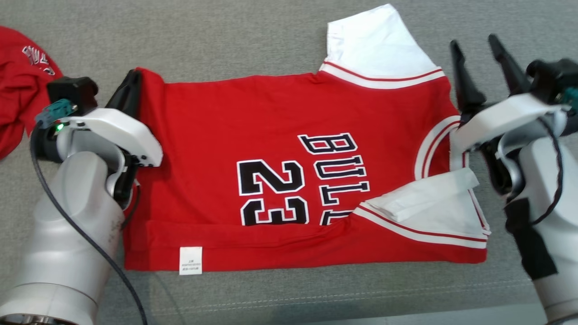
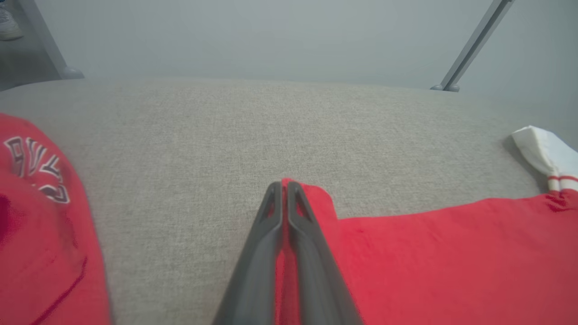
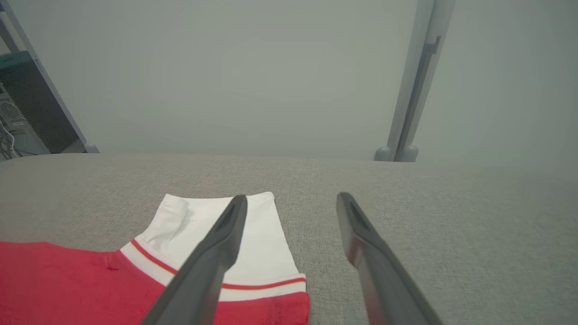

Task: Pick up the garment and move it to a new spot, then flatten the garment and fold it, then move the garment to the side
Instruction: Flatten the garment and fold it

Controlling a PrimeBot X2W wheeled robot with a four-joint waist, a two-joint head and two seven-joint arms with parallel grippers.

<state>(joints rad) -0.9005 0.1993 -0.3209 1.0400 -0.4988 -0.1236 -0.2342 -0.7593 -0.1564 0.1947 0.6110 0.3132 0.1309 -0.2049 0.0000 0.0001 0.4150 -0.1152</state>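
Red jersey (image 1: 271,135) lies spread on the grey fabric surface (image 1: 226,36), mid-view. At its 10 o'clock corner the left gripper (image 2: 284,185) has its jaws pinching the cloth. The right gripper (image 1: 473,41), at 3 o'clock, stands spread just beside the jersey's edge.

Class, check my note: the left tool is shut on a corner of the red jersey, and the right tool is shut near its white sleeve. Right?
The left tool is shut on the red jersey, but the right tool near the white sleeve is open; the right wrist view shows it.
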